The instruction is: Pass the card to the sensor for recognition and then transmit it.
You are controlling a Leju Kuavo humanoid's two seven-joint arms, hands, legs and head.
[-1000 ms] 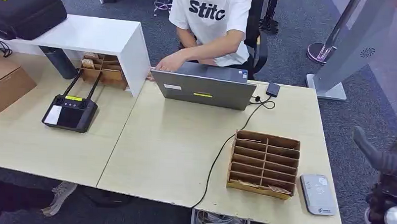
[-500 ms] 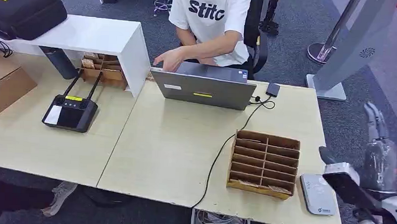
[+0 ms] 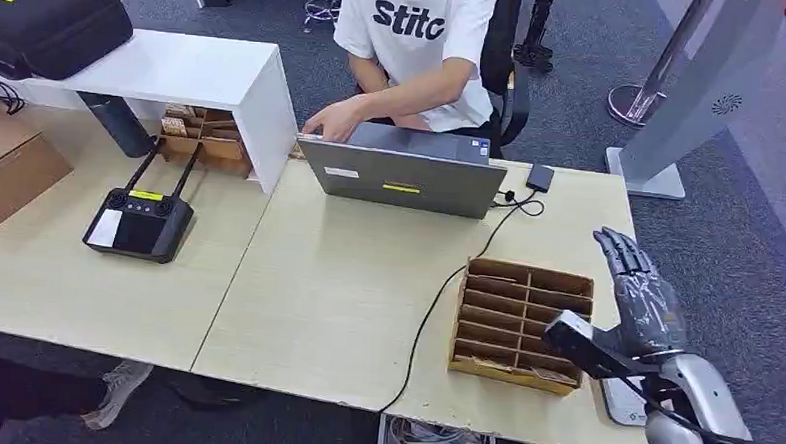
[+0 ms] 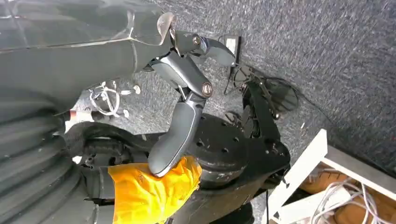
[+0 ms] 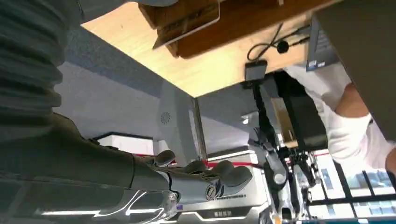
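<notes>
A wooden slotted card organizer [image 3: 522, 323] stands on the right of the table, with a card lying in its front right slot [image 3: 554, 374]. The grey-white sensor [image 3: 617, 400] lies just right of it, mostly hidden under my right hand [image 3: 640, 308]. That hand hovers over the organizer's right end, fingers stretched out and apart, holding nothing. In the right wrist view, the fingers [image 5: 205, 175] are spread in the air, and the organizer [image 5: 243, 23] and a card [image 5: 187, 23] are visible. My left hand [image 4: 184, 116] hangs by my body with loose fingers, holding nothing.
A person [image 3: 417, 43] sits behind the open laptop [image 3: 403, 172], one hand on it. A black cable [image 3: 435, 304] runs from the laptop past the organizer to the front edge. A black controller [image 3: 139, 221], a cardboard box [image 3: 6, 165] and a white shelf [image 3: 176, 67] stand at the left.
My right hand came down from beside the table's right edge and swung left over the sensor and the organizer's right end. The person's hand shifted on the laptop.
</notes>
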